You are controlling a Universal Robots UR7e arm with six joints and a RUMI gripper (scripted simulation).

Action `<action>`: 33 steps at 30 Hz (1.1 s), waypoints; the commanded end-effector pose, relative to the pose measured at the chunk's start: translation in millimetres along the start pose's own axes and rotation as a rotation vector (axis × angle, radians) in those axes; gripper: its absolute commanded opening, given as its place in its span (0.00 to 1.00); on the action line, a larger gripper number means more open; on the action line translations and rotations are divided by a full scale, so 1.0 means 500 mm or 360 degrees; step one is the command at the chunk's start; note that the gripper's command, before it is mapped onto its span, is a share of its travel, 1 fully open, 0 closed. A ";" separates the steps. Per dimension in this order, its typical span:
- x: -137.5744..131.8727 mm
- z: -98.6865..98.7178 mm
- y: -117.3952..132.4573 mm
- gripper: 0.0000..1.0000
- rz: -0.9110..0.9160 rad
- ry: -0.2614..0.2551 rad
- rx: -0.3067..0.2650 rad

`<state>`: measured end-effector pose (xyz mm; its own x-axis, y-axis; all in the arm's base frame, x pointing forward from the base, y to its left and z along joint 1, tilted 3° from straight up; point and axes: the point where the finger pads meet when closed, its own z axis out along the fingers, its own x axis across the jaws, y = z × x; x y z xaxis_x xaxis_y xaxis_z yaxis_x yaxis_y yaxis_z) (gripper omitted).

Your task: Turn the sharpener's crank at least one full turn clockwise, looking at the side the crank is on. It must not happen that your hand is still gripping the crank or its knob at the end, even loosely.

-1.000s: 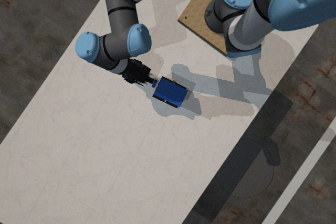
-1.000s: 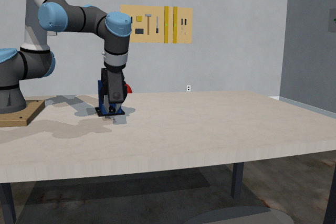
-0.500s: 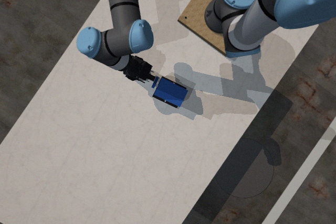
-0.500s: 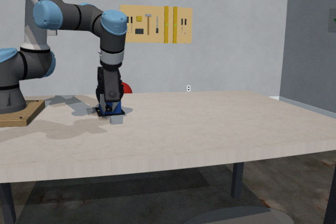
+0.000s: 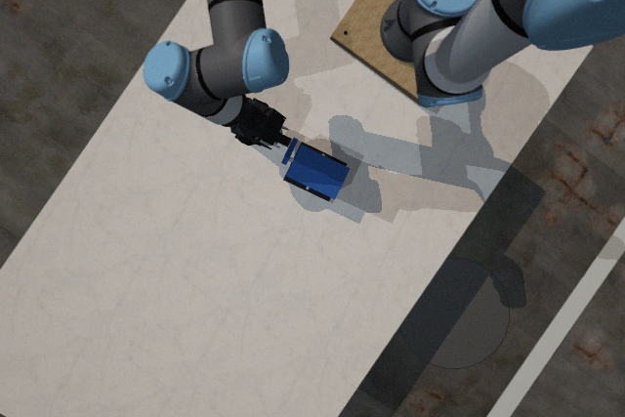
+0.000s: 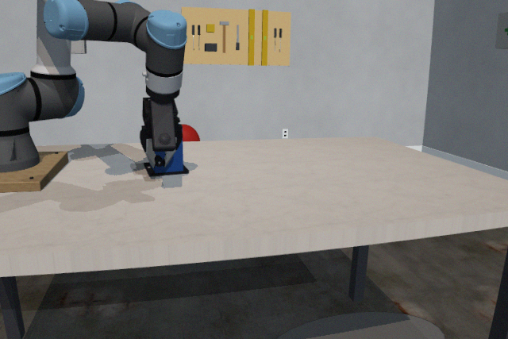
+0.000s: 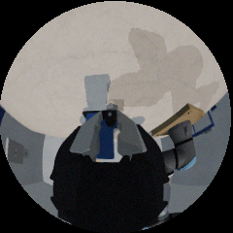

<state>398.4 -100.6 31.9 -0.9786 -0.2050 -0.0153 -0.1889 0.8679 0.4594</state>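
Note:
A blue box-shaped sharpener (image 5: 317, 171) (image 6: 175, 159) stands on the pale table (image 5: 151, 261) (image 6: 286, 187). Its blue crank arm (image 5: 289, 150) (image 7: 105, 138) sits on the side that faces my arm. My black gripper (image 5: 283, 141) (image 6: 159, 159) (image 7: 111, 116) is at that side, low over the table. Its two grey fingers are shut on the crank's small dark handle, seen at the fingertips in the wrist view. In the exterior view the gripper body covers most of the sharpener.
The arm's base stands on a wooden plate (image 5: 370, 23) (image 6: 25, 175) at the table's far end. A red round thing (image 6: 191, 134) shows behind the sharpener. A pegboard with tools (image 6: 236, 36) hangs on the back wall.

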 end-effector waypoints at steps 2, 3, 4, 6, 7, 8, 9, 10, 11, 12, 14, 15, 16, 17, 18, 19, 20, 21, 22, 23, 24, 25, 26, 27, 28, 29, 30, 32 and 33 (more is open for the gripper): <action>0.011 -0.012 0.006 0.09 0.0000 0.0000 0.0002; 0.012 -0.014 0.006 0.09 0.0000 0.0000 0.0002; 0.013 -0.016 0.007 0.09 0.0000 0.0000 0.0003; 0.014 -0.019 0.008 0.09 0.0000 -0.0001 0.0004; 0.015 -0.021 0.009 0.09 0.0000 -0.0001 0.0004; 0.016 -0.023 0.009 0.09 0.0000 -0.0001 0.0005; 0.016 -0.025 0.010 0.09 0.0000 -0.0002 0.0005; 0.017 -0.026 0.011 0.09 -0.0001 -0.0002 0.0005; 0.018 -0.028 0.012 0.09 -0.0001 -0.0002 0.0006; 0.018 -0.030 0.012 0.09 -0.0001 -0.0002 0.0006; 0.019 -0.032 0.013 0.09 -0.0001 -0.0003 0.0007; 0.019 -0.032 0.013 0.09 -0.0001 -0.0003 0.0007; 0.020 -0.037 0.015 0.09 -0.0001 -0.0003 0.0008; 0.021 -0.038 0.016 0.09 -0.0001 -0.0003 0.0008; 0.021 -0.039 0.017 0.09 -0.0001 -0.0003 0.0008; 0.022 -0.041 0.018 0.09 -0.0001 -0.0003 0.0007; 0.022 -0.042 0.018 0.09 -0.0001 -0.0003 0.0007; 0.022 -0.044 0.019 0.09 -0.0001 -0.0004 0.0007; 0.023 -0.046 0.020 0.09 -0.0001 -0.0004 0.0007; 0.023 -0.047 0.021 0.09 -0.0001 -0.0004 0.0007; 0.023 -0.049 0.022 0.09 -0.0001 -0.0004 0.0007; 0.023 -0.051 0.023 0.09 -0.0002 -0.0004 0.0007; 0.024 -0.052 0.024 0.09 -0.0002 -0.0003 0.0007; 0.024 -0.054 0.026 0.09 -0.0002 -0.0003 0.0007; 0.024 -0.055 0.027 0.09 -0.0002 -0.0003 0.0007; 0.024 -0.057 0.028 0.09 -0.0002 -0.0003 0.0007; 0.024 -0.059 0.029 0.09 -0.0002 -0.0003 0.0007; 0.024 -0.059 0.029 0.09 -0.0002 -0.0003 0.0007; 0.024 -0.063 0.032 0.09 -0.0003 -0.0003 0.0007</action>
<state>385.5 -102.2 58.6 -0.9784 -0.2060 -0.0141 -0.1894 0.8678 0.4593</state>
